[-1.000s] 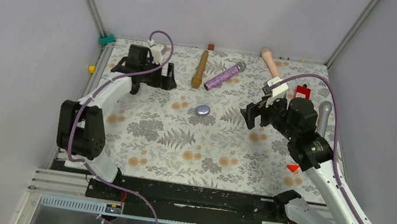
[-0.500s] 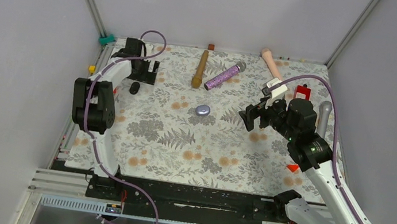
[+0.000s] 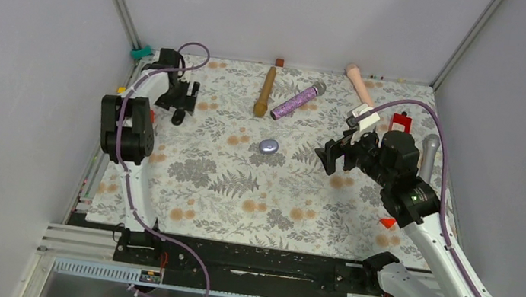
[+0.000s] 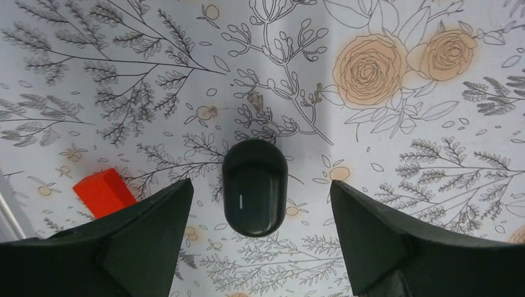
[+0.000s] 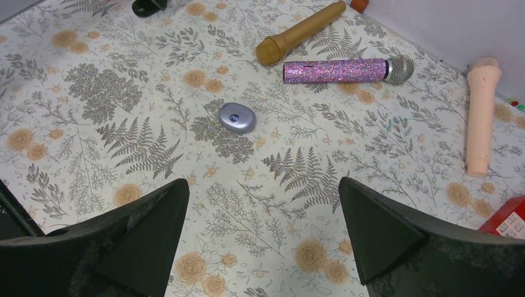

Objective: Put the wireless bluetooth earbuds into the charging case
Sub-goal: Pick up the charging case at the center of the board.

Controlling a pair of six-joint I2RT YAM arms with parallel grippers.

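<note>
A black oval charging case (image 4: pixel 254 185), shut, lies on the flowered mat; it also shows in the top view (image 3: pixel 178 116). My left gripper (image 4: pixel 260 184) hovers over it, open and empty, a finger on each side; in the top view the left gripper (image 3: pixel 184 97) is at the far left. A lilac charging case (image 5: pixel 237 117), shut, lies mid-mat, also in the top view (image 3: pixel 269 146). My right gripper (image 5: pixel 263 181) is open and empty above bare mat, right of the lilac case in the top view (image 3: pixel 330 154). No earbuds show in any view.
A gold microphone (image 3: pixel 264 91), a purple glitter microphone (image 3: pixel 298 100) and a pink microphone (image 3: pixel 358 83) lie at the back. A grey microphone (image 3: pixel 429 155) lies at the right edge. A red block (image 4: pixel 104 192) sits left of the black case; another (image 3: pixel 388 222) is at right.
My left arm has folded back toward the far left corner and its gripper has shifted left; the black case now shows clear of it. The right arm has hardly moved.
</note>
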